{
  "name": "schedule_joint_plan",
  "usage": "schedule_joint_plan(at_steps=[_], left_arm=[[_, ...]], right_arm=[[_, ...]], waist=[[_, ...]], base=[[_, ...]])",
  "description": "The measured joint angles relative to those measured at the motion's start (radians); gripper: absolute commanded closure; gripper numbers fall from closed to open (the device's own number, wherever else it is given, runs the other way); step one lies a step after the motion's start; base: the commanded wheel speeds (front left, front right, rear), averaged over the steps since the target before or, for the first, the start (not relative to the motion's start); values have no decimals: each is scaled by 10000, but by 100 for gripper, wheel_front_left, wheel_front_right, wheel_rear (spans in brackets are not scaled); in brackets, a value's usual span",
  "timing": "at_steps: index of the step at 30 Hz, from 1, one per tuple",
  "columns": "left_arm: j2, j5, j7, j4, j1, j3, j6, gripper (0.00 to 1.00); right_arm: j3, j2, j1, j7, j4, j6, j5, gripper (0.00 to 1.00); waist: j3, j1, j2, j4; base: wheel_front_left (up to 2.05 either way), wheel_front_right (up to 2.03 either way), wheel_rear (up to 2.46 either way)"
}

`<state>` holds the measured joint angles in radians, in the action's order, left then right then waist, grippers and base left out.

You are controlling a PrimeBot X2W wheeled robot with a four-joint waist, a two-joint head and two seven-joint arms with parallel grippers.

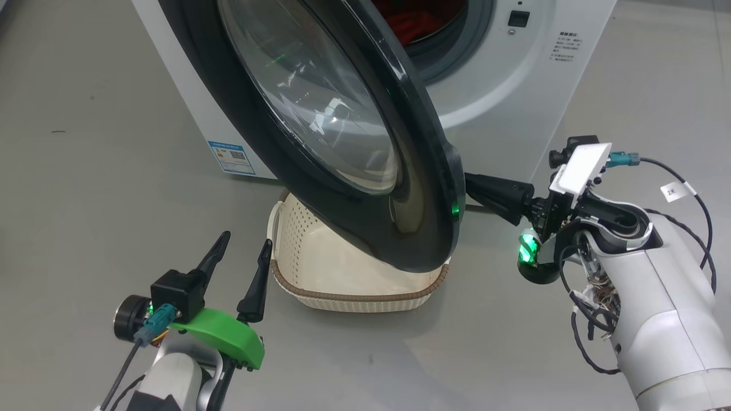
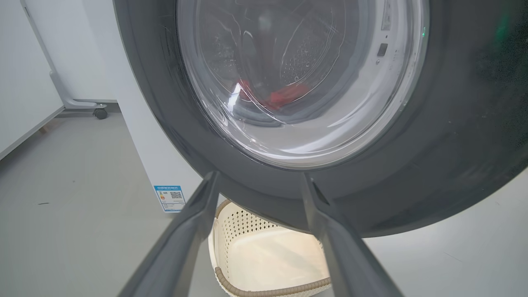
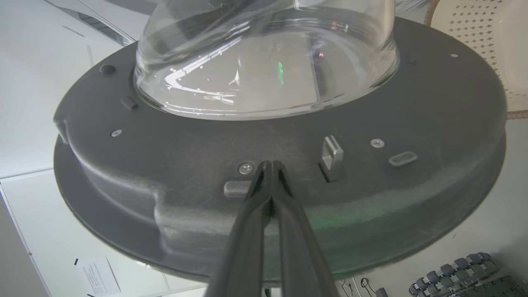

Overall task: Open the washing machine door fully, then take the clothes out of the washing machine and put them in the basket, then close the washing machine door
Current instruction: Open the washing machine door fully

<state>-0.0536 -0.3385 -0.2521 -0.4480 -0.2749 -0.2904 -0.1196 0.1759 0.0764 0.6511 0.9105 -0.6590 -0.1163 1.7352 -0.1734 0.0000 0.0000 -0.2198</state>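
Glossy black ring: washing machine door (image 1: 342, 142) half open across frame centre, running upper left to lower right, free edge low over the basket (image 1: 354, 299). Right gripper (image 3: 270, 167) pinched shut, empty, tips seemingly against the inner face by the latch (image 3: 332, 154), nearer for pushing. Left gripper (image 1: 246, 240) spread wide, empty, lower left. Red clothes (image 1: 411, 23) up top.

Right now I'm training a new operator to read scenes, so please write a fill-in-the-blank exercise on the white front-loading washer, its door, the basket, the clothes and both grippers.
1. The right gripper, fingers ____, points at the grey inner face of the round black-ringed glass door.
2. The left gripper holds its fingers ____ near the cream perforated plastic basket.
3. The basket's visible inside is ____.
4. The bright red clothes lie in the big white washing machine, inside its steel ____.
Missing words: shut; open; empty; drum.
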Motion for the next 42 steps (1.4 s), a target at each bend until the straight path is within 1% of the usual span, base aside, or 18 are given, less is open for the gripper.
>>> schedule_joint_plan(at_steps=[17, 21, 28, 42], left_arm=[[33, 46, 0, -178, 312, -42, 100, 0], [38, 40, 0, -203, 360, -48, 102, 0], [56, 38, 0, -215, 360, -82, 102, 0], [71, -6, 0, -272, 361, -127, 102, 0]], right_arm=[[740, -113, -1088, 82, 596, -54, 512, 100], [1129, -105, -1261, 84, 874, -54, 1001, 100], [1812, -111, -1541, 65, 1269, -54, 1530, 100], [2878, -102, -1701, -552, 1760, -54, 2255, 100]], waist=[[648, 0, 0, -803], [689, 0, 0, -1006], [712, 0, 0, -1420], [768, 0, 0, -2171]], base=[[0, 0, 0], [0, 0, 0], [0, 0, 0], [0, 0, 0]])
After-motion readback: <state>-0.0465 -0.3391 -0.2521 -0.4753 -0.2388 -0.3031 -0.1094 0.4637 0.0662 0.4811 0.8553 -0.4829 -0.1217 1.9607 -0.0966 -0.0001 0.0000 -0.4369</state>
